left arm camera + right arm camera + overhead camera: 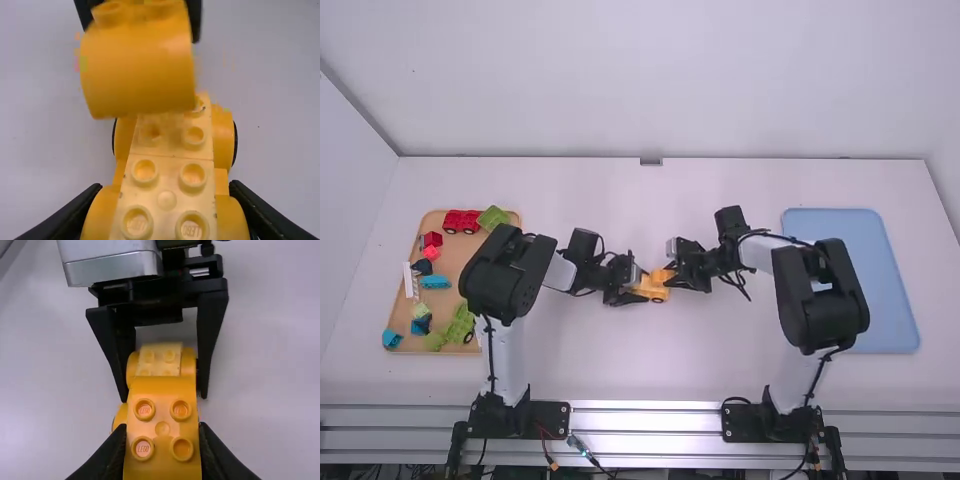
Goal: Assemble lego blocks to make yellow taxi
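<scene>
Over the middle of the table (pixel 620 370), the left gripper (pixel 165 186) pinches the wheeled yellow base (pixel 167 167), seemingly built, while the right gripper (pixel 161 426) clasps the yellow top block (pixel 162 445), apparently left to attach.

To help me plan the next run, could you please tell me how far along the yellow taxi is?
The wheeled base looks built, and the left gripper grips it. In hand is the curved yellow block, held by the right gripper over the base. Pressing it on is probably left, as the block looks raised and tilted above the studs. Whether more pieces follow, I cannot tell.
</scene>
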{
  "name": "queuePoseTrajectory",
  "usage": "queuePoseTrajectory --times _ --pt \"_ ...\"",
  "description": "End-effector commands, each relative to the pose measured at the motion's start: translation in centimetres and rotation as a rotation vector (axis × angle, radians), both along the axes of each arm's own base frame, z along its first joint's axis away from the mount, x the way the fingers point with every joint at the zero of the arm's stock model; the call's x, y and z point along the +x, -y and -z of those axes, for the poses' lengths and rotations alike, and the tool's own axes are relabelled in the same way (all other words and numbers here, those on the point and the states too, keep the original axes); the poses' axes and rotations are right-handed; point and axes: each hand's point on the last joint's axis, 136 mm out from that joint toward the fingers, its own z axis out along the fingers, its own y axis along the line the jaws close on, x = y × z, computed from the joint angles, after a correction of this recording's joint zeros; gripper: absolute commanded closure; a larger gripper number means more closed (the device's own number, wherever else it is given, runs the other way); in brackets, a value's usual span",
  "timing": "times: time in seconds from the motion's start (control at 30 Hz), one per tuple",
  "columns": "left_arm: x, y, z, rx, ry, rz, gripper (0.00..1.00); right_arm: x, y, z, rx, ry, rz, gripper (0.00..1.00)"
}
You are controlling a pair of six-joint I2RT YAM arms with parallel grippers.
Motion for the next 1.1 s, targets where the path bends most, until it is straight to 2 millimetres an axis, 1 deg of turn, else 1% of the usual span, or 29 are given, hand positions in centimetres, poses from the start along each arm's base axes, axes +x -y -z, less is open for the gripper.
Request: queuePoseTrajectory --times 0.0,0.1,0.17,0.33,0.4,0.53,0.57,0.67,0.8,0.9,1.0,1.07 --pt "0.0 0.1 0.8 0.018 -0.049 -0.031 0.53 0.8 -0.4 -1.4 0.005 0.03 0.008 0.82" --pt "0.2 0.1 0.9 0.024 -0.047 -0.041 0.55 0.6 -0.8 -1.6 0.027 0.039 -0.005 0.83" --pt "0.2 0.1 0.8 0.021 -0.048 -0.038 0.54 0.8 -0.8 -1.7 0.05 0.046 0.004 0.86" --pt "0.2 0.1 0.8 0.021 -0.046 -0.039 0.54 1.0 -0.8 -1.1 0.063 0.058 0.029 0.86" --pt "0.4 0.1 0.7 0.018 -0.049 -0.045 0.53 0.7 -0.8 -1.0 0.068 0.061 0.024 0.86" --pt "0.6 0.2 0.5 0.009 -0.063 -0.062 0.53 0.2 -1.4 -0.9 0.064 0.06 0.003 0.86" --pt "0.7 0.2 0.5 0.007 -0.059 -0.062 0.55 0.0 -1.7 -0.8 0.055 0.067 -0.006 0.87" --pt "0.7 0.2 0.5 0.011 -0.057 -0.062 0.55 0.0 -2.0 -0.5 0.016 0.079 -0.005 0.88" --pt "0.6 0.2 0.6 0.013 -0.064 -0.062 0.55 -0.1 -2.3 -0.7 -0.029 0.111 -0.006 0.88" --pt "0.3 0.1 0.8 0.015 -0.063 -0.059 0.54 0.7 -2.3 -0.5 -0.041 0.143 0.041 0.89" --pt "-0.1 0.0 1.0 0.015 -0.062 -0.058 0.53 0.9 -2.3 -0.2 -0.026 0.15 0.071 0.89" --pt "-0.5 0.0 1.2 0.021 -0.049 -0.043 0.55 0.5 -2.4 -0.1 -0.004 0.156 0.063 0.89"
